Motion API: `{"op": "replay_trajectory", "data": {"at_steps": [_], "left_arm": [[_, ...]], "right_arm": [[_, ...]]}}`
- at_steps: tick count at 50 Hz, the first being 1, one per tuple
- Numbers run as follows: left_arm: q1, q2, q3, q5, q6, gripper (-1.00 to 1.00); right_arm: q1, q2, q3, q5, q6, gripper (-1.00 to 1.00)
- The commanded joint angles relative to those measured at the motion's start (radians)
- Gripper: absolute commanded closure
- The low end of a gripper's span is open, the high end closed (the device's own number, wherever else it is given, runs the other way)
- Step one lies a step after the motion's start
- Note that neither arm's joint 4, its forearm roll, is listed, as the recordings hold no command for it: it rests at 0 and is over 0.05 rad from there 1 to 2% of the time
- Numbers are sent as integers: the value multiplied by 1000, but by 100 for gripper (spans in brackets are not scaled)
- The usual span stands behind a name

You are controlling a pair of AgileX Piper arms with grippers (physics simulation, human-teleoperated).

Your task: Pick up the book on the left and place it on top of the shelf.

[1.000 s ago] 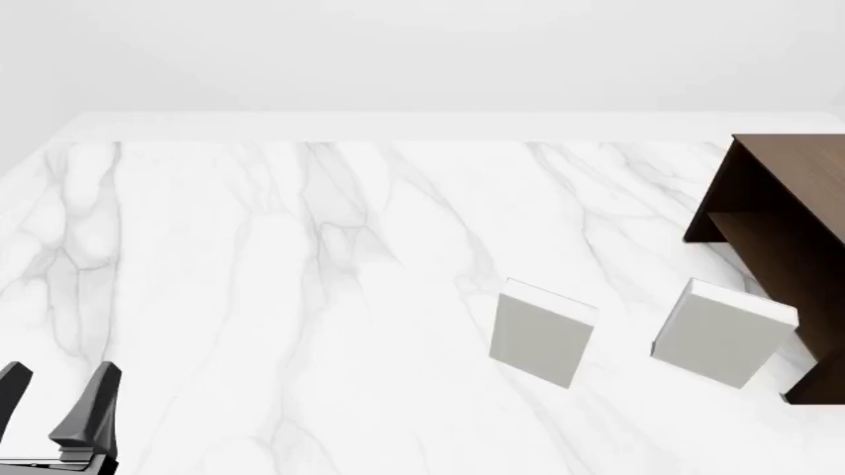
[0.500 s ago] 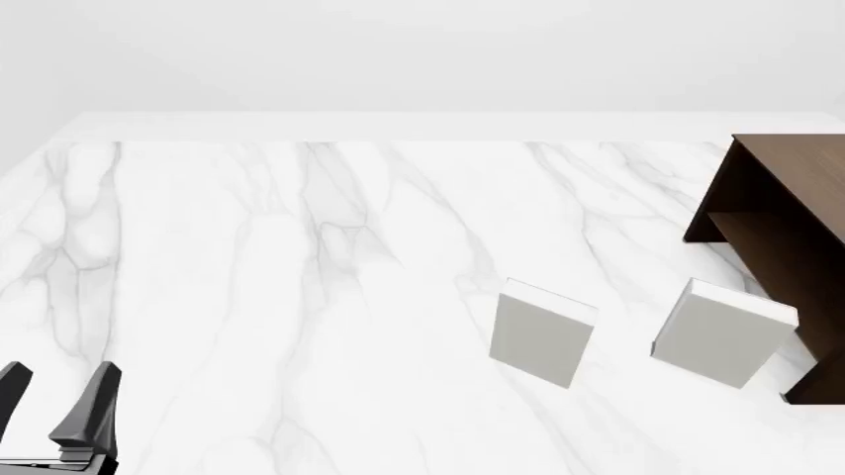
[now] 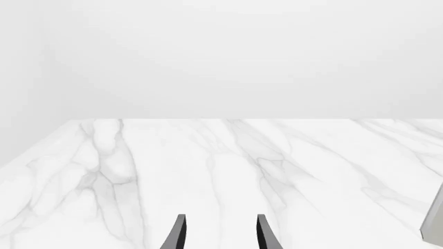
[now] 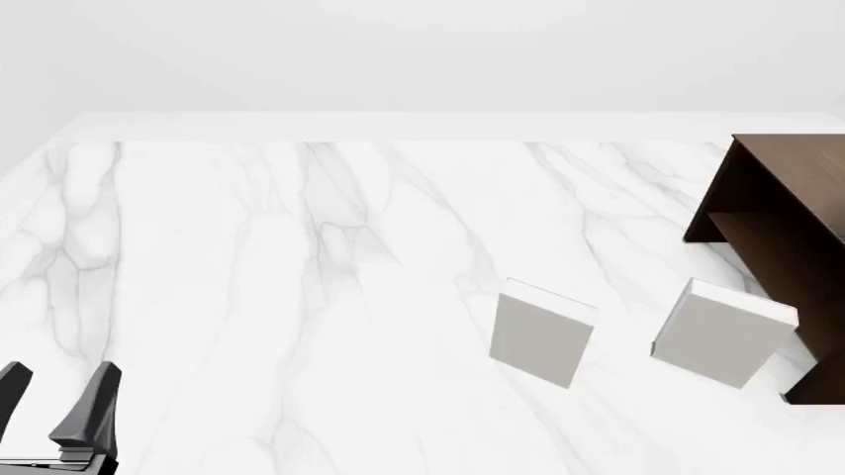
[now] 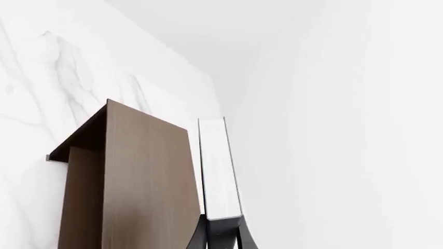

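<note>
The black-covered book [image 5: 218,166] shows only in the right wrist view, white page edges towards the camera. My right gripper [image 5: 222,234] is shut on its near end and holds it right next to the flat top of the dark brown shelf [image 5: 142,176]. I cannot tell whether the book touches the top. The shelf also stands at the right edge of the front view [image 4: 782,223], where the right gripper and the book are out of frame. My left gripper [image 4: 53,408] is open and empty at the near left corner, and its fingers [image 3: 178,236] are spread.
Two white-covered books stand upright near the shelf, one in the middle right [image 4: 541,332] and one close to the shelf's front leg [image 4: 722,333]. An edge of a grey book [image 3: 434,224] shows in the left wrist view. The marble table [image 4: 264,277] stretches left.
</note>
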Motion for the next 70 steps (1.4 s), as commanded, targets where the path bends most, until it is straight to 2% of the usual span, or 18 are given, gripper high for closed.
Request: {"op": "replay_trajectory", "data": {"at_steps": [1, 33, 70], "left_arm": [[0, 0, 0, 0, 0, -100], [0, 0, 0, 0, 0, -100], [0, 0, 0, 0, 0, -100]], "right_arm": [[-9, 27, -16, -25, 13, 100], [-38, 88, -13, -66, -13, 100], [-27, 217, -14, -140, 4, 100]]}}
